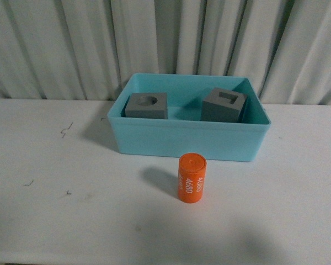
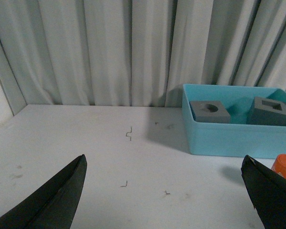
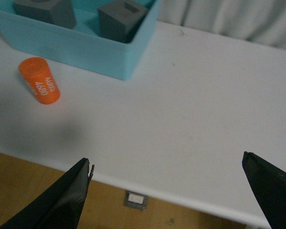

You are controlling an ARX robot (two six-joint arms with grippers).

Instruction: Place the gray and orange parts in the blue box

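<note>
Left tool [image 2: 164, 162] spread wide, holding nothing, above the desk [image 2: 86, 143]. Right tool [image 3: 167, 160] also spread and empty, over the desk's near edge. Ahead of both, the orange cylinder [image 1: 192, 178] stands upright on the desk, just outside the blue box [image 1: 187, 141]. Beyond, inside the box: round-hole gray cube [image 1: 147, 106] on the left-tool side, rectangular-hole gray cube [image 1: 224, 105] on the right-tool side, apart.

Gripper [image 3: 166, 160] spread wide over the white counter [image 3: 195, 95]. From it, at ten o'clock, orange cylinder [image 3: 39, 80] sits just outside blue box [image 3: 86, 57] holding slotted gray cube [image 3: 120, 19] and second gray cube [image 3: 47, 10].
</note>
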